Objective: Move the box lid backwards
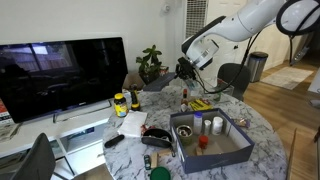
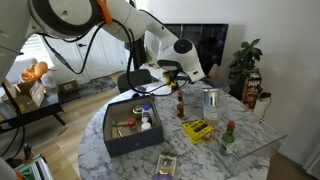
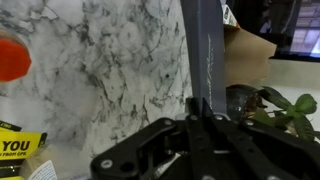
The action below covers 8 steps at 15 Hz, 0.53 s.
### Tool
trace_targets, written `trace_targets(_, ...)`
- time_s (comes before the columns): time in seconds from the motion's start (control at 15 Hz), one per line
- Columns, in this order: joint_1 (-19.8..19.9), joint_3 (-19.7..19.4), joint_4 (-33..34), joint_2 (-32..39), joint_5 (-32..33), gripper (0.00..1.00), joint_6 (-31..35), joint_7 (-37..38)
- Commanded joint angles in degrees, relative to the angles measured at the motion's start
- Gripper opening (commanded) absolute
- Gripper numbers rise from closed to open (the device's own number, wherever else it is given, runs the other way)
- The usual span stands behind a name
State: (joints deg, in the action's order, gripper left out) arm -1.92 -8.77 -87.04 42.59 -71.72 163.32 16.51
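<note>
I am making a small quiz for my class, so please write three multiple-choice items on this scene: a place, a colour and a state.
1. Where is the yellow packet? A in the box; B on the table beside the box; C on the television.
2. What colour is the box? A dark grey; B white; C red.
3. What is the gripper doing? A hanging open; B closed on the lid; C resting in the box.
Answers: 1 B, it lies on the marble outside the box wall. 2 A, its walls look dark grey. 3 B, the wrist view shows the grey lid clamped in it.
</note>
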Motion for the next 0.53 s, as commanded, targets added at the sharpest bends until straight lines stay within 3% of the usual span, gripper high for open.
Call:
trace_targets(0.0, -1.68, -4.84, 4.74, 3.03, 8.71, 0.01, -6.00, 11.45)
trace_targets(0.07, 0.62, -2.08, 5.80, 3.14, 11.89, 0.01, -5.39, 13.55)
trace_targets(0.47, 0.43, 0.35, 7.64, 1.93, 17.26, 0.01, -2.38, 16.76)
